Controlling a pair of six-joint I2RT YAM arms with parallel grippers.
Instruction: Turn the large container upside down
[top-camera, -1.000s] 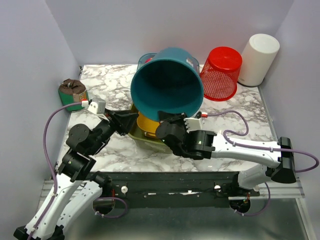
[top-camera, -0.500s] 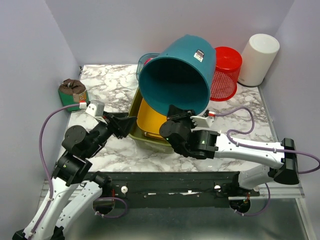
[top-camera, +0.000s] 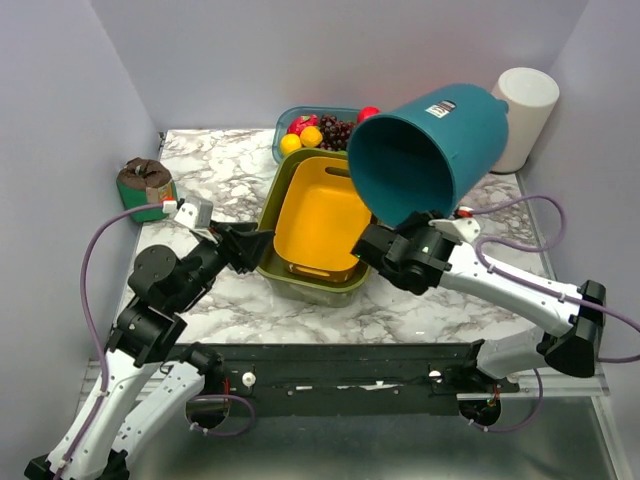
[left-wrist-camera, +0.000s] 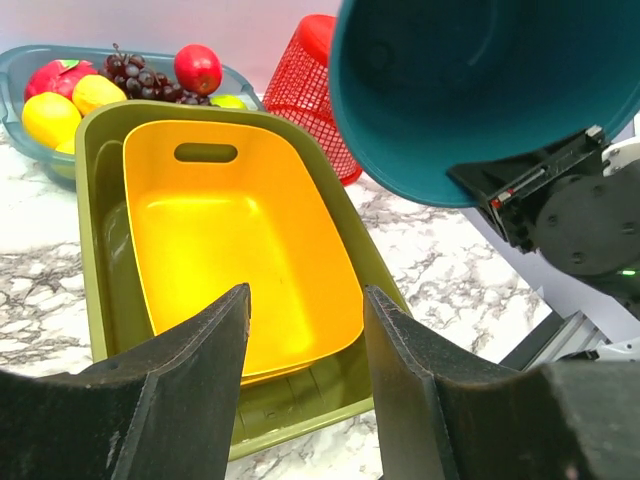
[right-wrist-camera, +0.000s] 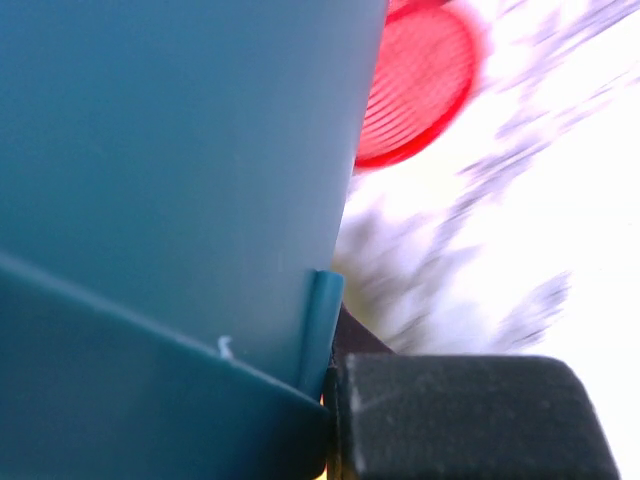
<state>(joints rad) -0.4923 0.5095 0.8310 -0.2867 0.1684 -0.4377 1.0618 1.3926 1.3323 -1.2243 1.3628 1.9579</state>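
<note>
1. Currently the teal container (top-camera: 425, 155) hangs airborne, tilted on its side, right of the nested trays (top-camera: 320, 215); the right gripper (top-camera: 412, 228) pinches its lower rim only.
2. Such an edge hold may slip or swing.
3. Further rotation could strike the white cylinder (top-camera: 520, 100) close behind.
4. Left gripper (left-wrist-camera: 305, 300): fingers spread, empty, offering no support.

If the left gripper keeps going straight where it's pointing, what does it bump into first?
The left gripper would probably hit the right gripper or the teal container first; depth is unclear.
</note>
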